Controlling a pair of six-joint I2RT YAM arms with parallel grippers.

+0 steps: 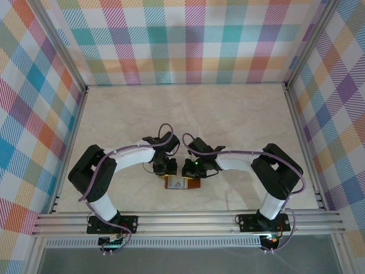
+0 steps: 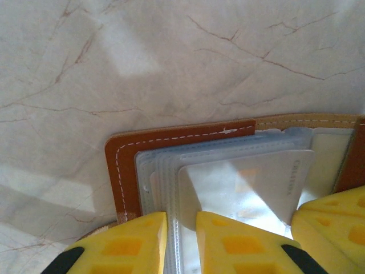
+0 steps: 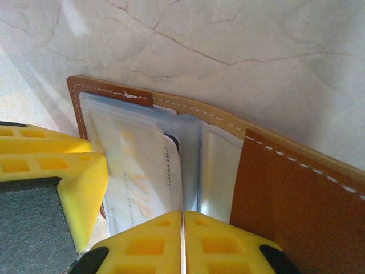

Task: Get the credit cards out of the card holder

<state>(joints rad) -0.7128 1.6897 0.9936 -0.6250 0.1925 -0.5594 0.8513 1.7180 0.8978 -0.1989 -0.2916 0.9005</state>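
One card holder [image 2: 122, 165], L jaws part open over sleeves [image 2: 165, 171], R jaws closed alongside

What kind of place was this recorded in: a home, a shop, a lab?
Most likely a purpose-built robot test booth in a lab, not a lived-in room: checked-pattern walls close in three sides, an aluminium rail carries the arm bases, and the tabletop is a marble-look sheet.
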